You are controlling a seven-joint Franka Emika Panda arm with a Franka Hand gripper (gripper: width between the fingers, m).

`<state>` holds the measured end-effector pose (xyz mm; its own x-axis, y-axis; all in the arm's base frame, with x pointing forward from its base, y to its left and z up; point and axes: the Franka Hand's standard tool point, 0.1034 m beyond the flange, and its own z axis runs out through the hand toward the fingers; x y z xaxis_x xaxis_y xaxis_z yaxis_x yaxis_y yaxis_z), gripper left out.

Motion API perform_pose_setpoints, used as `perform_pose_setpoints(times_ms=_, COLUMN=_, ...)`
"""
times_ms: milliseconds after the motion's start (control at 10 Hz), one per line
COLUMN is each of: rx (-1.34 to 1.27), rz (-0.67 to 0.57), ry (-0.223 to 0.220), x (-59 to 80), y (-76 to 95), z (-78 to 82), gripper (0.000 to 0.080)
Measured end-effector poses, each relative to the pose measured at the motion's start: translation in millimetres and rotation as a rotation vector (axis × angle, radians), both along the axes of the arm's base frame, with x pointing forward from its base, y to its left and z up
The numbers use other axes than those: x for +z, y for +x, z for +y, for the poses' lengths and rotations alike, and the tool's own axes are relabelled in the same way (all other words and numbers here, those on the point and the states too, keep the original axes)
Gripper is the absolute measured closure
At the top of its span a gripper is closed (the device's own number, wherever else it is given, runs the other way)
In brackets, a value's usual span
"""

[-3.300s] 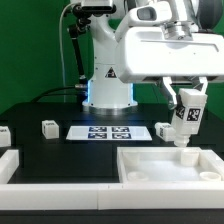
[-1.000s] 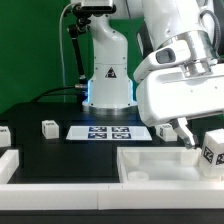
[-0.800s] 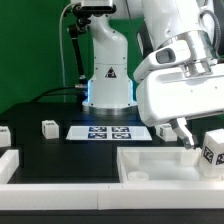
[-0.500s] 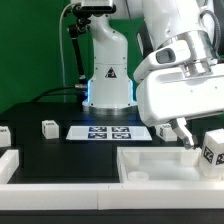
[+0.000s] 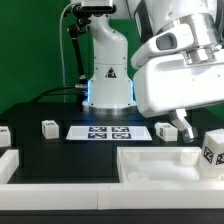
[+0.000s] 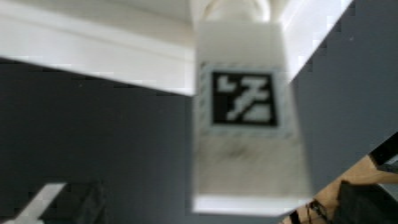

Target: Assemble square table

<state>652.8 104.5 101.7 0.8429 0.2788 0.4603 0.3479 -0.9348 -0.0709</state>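
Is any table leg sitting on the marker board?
No, nothing rests on the marker board; a leg lies off to its side.

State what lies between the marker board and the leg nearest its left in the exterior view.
Only bare black table separates the leg and marker board, as the exterior view shows.

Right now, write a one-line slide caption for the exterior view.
Panda arm, jaws open, near a tagged leg upright by the square top.

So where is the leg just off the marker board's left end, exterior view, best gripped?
Probably take the leg across its two flat side faces, from straight above: it sits free on the black bench with open space around, and its blocky shape offers parallel faces.
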Motion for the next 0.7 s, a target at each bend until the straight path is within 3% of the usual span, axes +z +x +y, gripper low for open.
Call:
perform_pose_setpoints(times_ms=100, rx=-0.007, rz=0.086, ry=0.015, x=-3.0, y=-2.6, z=4.5, gripper=0.0150)
perform_pose_setpoints(times_ms=300, rx=-0.008, rz=0.259, ry=0.030, x=5.2, y=0.3, z=20.3, gripper=0.0150)
perform_pose_setpoints(times_ms=700, rx=0.037, rz=0.446, ry=0.029, x=7.5, y=-6.6, z=20.7, gripper=0.0150)
